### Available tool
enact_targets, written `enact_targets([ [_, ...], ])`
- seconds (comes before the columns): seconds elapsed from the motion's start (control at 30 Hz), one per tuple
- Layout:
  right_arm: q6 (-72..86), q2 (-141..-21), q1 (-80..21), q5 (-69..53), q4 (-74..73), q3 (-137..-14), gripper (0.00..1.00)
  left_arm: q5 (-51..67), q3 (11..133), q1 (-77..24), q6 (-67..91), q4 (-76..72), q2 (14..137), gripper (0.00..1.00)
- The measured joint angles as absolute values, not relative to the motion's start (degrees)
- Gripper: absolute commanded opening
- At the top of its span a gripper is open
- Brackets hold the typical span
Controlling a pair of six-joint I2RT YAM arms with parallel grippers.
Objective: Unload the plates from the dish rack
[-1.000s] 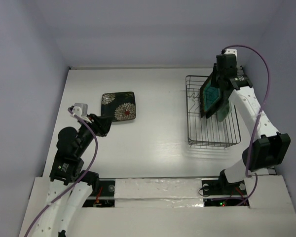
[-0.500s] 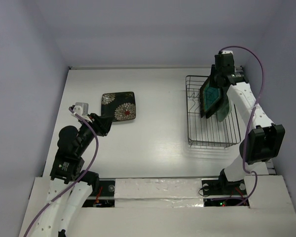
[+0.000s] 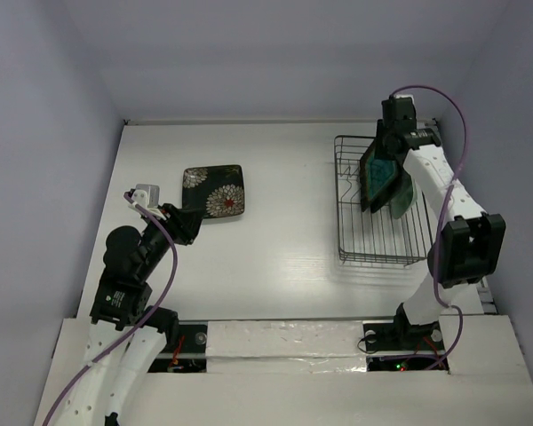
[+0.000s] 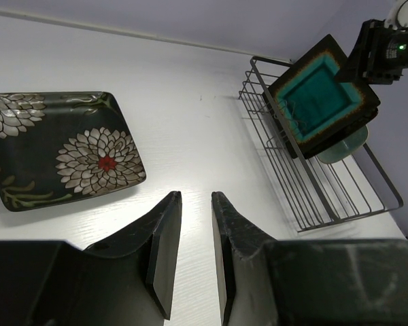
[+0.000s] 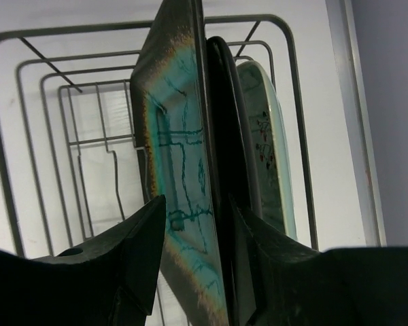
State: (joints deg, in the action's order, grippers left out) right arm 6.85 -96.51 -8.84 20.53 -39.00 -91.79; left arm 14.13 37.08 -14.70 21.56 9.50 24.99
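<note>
Right pincer (image 5: 196, 204) further left now — half-open astride teal plate (image 5: 180, 136), perhaps touching

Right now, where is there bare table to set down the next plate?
The widest bare stretch of table lies between the flower plate and the dish rack; the strip along the back wall is bare too. It is crowded at the rack's far end, where three plates stand packed, and by the left gripper at the flower plate's near corner.
</note>
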Motion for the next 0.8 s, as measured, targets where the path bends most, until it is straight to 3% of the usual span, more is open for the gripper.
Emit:
enact_targets([
  [0.33, 5.8, -99.8, -8.6, 21.2, -38.2, -91.8, 0.44, 14.2, 37.1, -14.7, 21.6, 9.5, 25.0, 0.23],
  [0.6, 4.4, -100.5, -8.5, 23.6, -38.7, -93.1, 0.13, 14.2, 37.1, -14.7, 21.6, 9.5, 25.0, 0.26],
  [0.73, 3.6, -100.0, -8.6, 23.6, -38.7, -93.1, 0.01, 14.4, 37.1, -14.7, 21.6, 9.5, 25.0, 0.27],
  [0.8, 3.2, -99.9, -8.6, 23.7, -38.9, -93.2, 0.00, 14.4, 37.1, -14.7, 21.6, 9.5, 25.0, 0.27],
])
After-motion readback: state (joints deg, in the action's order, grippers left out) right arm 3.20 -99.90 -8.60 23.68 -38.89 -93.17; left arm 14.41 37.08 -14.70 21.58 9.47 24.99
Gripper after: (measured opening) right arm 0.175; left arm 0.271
